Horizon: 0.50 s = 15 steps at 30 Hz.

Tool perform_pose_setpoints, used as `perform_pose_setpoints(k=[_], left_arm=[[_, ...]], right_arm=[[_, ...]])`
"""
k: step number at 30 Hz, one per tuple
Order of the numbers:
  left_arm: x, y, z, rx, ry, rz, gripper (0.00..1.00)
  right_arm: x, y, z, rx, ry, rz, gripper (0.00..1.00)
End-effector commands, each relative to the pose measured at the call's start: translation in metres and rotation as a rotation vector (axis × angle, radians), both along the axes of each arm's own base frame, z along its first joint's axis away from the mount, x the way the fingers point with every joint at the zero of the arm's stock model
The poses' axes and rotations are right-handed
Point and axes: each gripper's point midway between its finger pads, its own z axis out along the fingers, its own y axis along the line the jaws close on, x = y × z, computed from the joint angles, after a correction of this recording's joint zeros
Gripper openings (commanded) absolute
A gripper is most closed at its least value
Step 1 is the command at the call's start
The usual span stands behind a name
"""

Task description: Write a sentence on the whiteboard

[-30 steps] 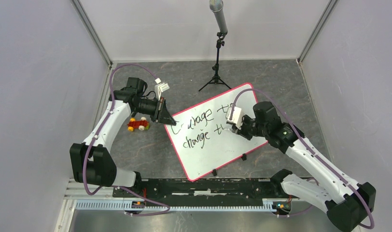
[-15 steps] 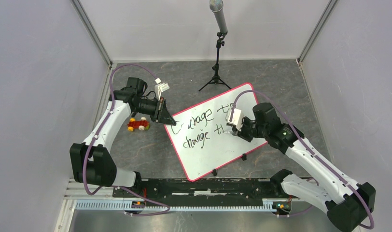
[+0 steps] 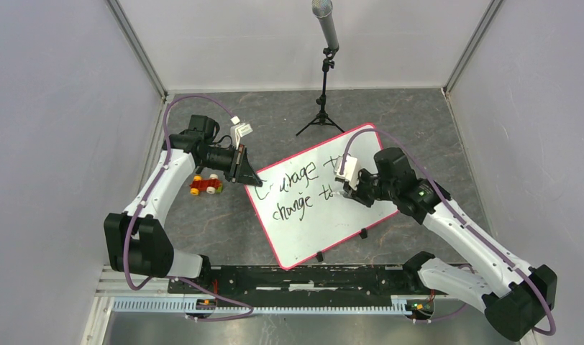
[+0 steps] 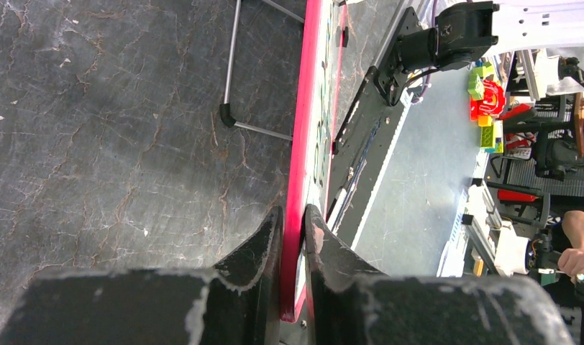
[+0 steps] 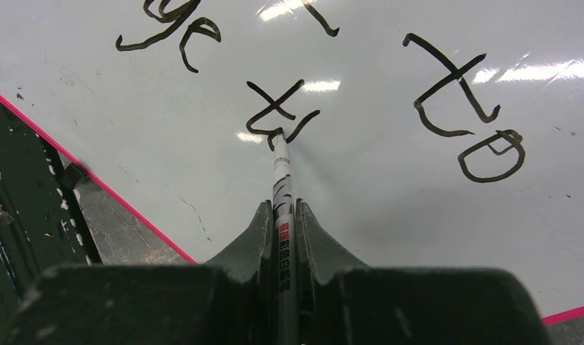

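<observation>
Jaws of the right arm are pinched narrow on a marker (image 5: 283, 194), barrel running straight out between them, tip touching the whiteboard (image 5: 390, 230). Jaws of the left arm are nearly shut too, clamped on the board's pink rim (image 4: 295, 180) at its far left corner, one finger on each face. Nearest the camera in the overhead view, a black rail (image 3: 303, 277) joins the two arm bases. Just beyond it the whiteboard is propped up skewed above the desk (image 3: 418, 122) between the arms, one corner pointing at the rail. The sentence (image 3: 296, 188) runs in two lines of black script: upper line reads "courage to", lower line "change" and then a fresh "t". The marker tip rests at the foot of that "t", where a small curling stroke leaves it, so my reading is that the step in hand is the lower line's second word, its second letter already under way. Task looks well along but unfinished. The next move calls for light, even contact as the tip is led on through this letter, with room left before the rim, and for the left grip to stop the board sliding under the stroke. Left of the board, a toy car (image 3: 206, 185) sits apart, untouched. Farthest off, a microphone stand (image 3: 323, 108).
</observation>
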Motion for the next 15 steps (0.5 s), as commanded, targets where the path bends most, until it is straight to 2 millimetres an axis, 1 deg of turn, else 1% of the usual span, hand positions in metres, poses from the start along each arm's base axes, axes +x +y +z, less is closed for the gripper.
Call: perform_pose_setpoints(k=[1, 7, 15], left_arm=[[0.004, -0.001, -0.011, 0.062, -0.057, -0.034, 0.02], [0.004, -0.001, -0.010, 0.062, -0.058, -0.033, 0.02], [0.005, -0.002, -0.010, 0.060, -0.055, -0.034, 0.02]], right_arm=[[0.022, -0.002, 0.021, 0.004, -0.092, -0.053, 0.00], [0.019, -0.006, 0.018, -0.010, -0.088, -0.049, 0.00], [0.004, -0.011, -0.001, -0.032, -0.042, -0.023, 0.00]])
